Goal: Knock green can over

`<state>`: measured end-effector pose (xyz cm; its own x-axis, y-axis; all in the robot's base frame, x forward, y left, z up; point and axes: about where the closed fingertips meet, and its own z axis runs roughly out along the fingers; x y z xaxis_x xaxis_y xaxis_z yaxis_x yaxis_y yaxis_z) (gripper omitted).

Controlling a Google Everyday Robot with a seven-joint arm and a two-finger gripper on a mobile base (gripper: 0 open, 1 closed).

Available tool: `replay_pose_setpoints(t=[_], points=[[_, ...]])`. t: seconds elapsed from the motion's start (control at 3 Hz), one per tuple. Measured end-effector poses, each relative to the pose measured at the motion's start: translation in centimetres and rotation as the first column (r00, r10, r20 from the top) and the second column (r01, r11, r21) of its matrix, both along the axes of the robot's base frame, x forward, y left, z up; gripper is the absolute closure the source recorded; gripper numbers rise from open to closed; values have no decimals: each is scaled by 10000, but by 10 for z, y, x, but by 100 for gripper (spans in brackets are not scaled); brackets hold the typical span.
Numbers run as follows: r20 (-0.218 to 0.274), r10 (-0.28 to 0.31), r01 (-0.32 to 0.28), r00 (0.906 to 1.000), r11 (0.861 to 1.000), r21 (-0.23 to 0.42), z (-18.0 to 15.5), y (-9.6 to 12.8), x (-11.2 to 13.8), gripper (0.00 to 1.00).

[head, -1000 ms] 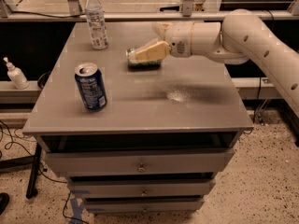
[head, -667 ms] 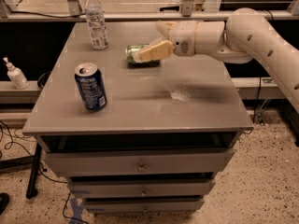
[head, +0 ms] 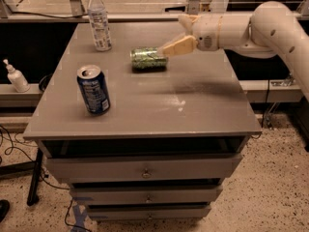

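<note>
The green can (head: 148, 58) lies on its side on the grey table top (head: 193, 105), back of centre, with its length running left to right. My gripper (head: 175, 47) hangs just to the right of the can's right end and a little above the table. The white arm (head: 251, 30) reaches in from the right. The gripper holds nothing that I can see.
A blue can with white lettering (head: 93, 90) stands upright at the front left. A clear water bottle (head: 99, 19) stands at the back left. A white pump bottle (head: 14, 76) sits on a lower ledge to the left. Drawers (head: 145, 170) lie below the front edge.
The gripper has drawn back to the right, away from the green can. The can was mostly hidden behind it and now shows fully, lying on its side.
</note>
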<state>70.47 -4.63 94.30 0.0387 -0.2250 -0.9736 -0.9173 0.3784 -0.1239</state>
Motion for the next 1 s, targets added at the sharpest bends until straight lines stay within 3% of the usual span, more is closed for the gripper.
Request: replay_pose_setpoints(t=[0.67,1.0], points=[[617,-662,690,9959,9966,-451,19,-80,35,0],[825,-749,786,9938,9960,-428,29,-86,37,0]])
